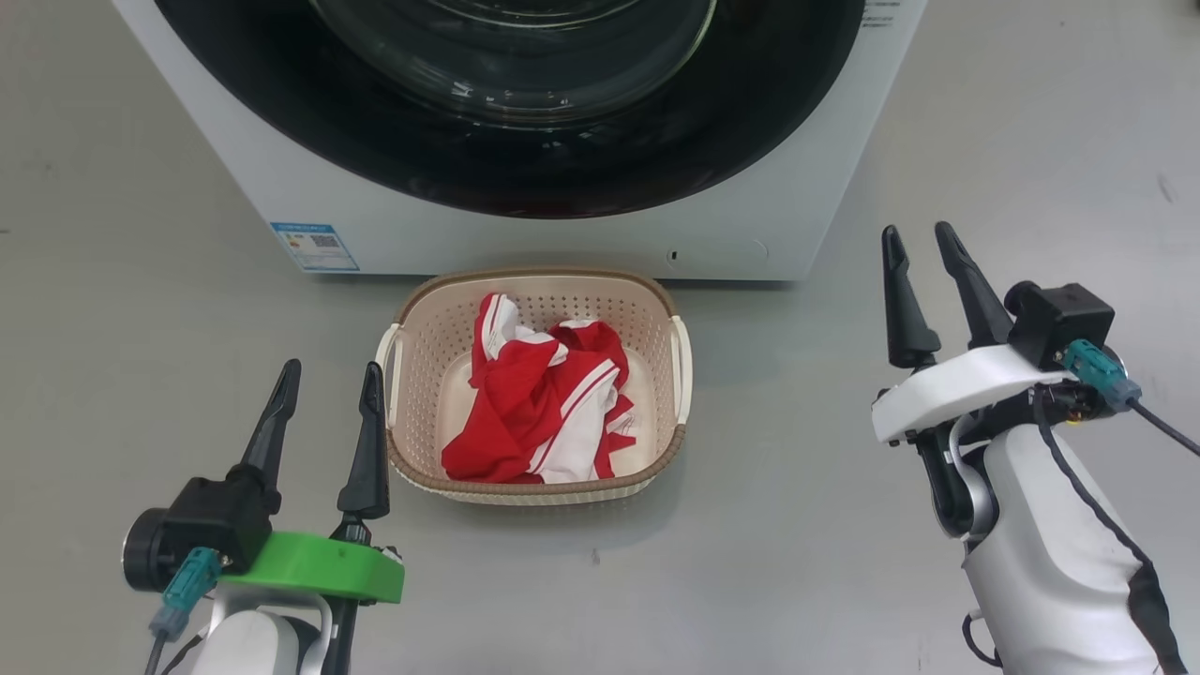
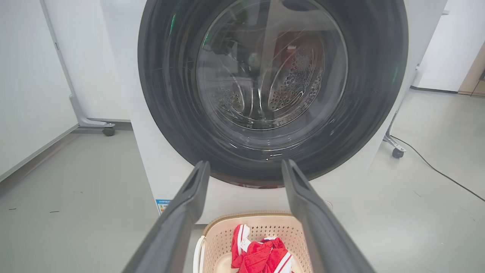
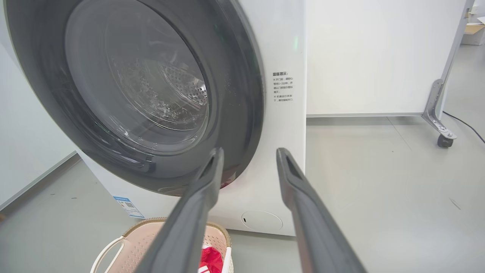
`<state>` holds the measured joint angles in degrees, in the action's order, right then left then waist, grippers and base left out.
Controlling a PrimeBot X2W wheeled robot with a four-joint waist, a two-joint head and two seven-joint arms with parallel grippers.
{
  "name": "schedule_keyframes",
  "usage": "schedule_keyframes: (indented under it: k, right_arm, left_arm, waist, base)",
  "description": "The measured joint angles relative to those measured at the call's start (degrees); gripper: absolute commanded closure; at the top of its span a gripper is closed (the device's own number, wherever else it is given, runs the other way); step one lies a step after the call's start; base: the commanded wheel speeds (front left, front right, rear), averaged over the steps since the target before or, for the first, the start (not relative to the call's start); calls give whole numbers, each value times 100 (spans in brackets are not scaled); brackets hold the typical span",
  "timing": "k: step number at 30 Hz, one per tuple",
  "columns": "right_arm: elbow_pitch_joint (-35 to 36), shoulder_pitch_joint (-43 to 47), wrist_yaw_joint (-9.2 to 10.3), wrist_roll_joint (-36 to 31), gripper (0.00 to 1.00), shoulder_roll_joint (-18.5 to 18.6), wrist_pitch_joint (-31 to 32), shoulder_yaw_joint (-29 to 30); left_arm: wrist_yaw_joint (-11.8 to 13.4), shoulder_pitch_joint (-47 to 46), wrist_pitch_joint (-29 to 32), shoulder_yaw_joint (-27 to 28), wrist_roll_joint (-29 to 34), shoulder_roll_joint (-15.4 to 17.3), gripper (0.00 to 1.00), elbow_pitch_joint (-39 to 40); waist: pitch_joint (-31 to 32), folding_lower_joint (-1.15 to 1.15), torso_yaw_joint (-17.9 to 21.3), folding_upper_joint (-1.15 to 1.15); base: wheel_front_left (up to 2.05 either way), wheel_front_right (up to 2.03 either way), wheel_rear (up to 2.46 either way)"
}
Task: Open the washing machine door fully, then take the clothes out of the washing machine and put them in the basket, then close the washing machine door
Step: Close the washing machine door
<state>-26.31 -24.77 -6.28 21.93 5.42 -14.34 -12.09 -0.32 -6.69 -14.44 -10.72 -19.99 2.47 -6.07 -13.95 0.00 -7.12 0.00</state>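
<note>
So where are the clothes right now, and what are your grippers doing? (spincycle_fan)

Honestly, pretty tidy scene. The clothes [image 1: 544, 403], that red bundle with white stripes, are crumpled up inside the basket [image 1: 534, 277], and nothing of mine is touching them. Right behind the basket stands the washing machine [image 1: 525, 242]. Its door [image 1: 525, 183] sits flush against the front, black ring and glass bowl facing me. Through the glass I can make out the steel drum [image 2: 295, 83]. A little blue label [image 1: 314, 246] is back-left of the basket, low on the machine's front. My left gripper [image 1: 334, 367] is just off the basket's left side, fingers spread wide with nothing between them. My right gripper [image 1: 916, 229] is well off to the basket's right, fingers parted by a narrower gap, also empty. (the_bot)

So neither one is on the basket? (spincycle_fan)

Yep, both are over the grey floor [image 1: 141, 328], one on either side of it. (the_bot)
</note>
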Motion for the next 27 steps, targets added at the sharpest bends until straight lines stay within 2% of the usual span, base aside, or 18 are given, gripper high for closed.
schedule_keyframes:
  k: [2,7,27]
  right_arm:
    - [114,164,87,-9,0,-25,-11,41]
    - [381,561,140,-43,0,-70,-12,85]
    - [1166,1920,249,-186,0,-193,-12,-2]
  left_arm:
    - [0,14,0,0,1,15,0,0]
    - [0,80,0,-26,33,19,0,-76]
    - [-1,588,0,-109,34,26,0,-240]
  waist:
    - [71,0,82,0]
    - [263,0,242,0]
    - [844,0,613,0]
  base:
    - [0,0,0]
    - [0,0,0]
    - [0,0,0]
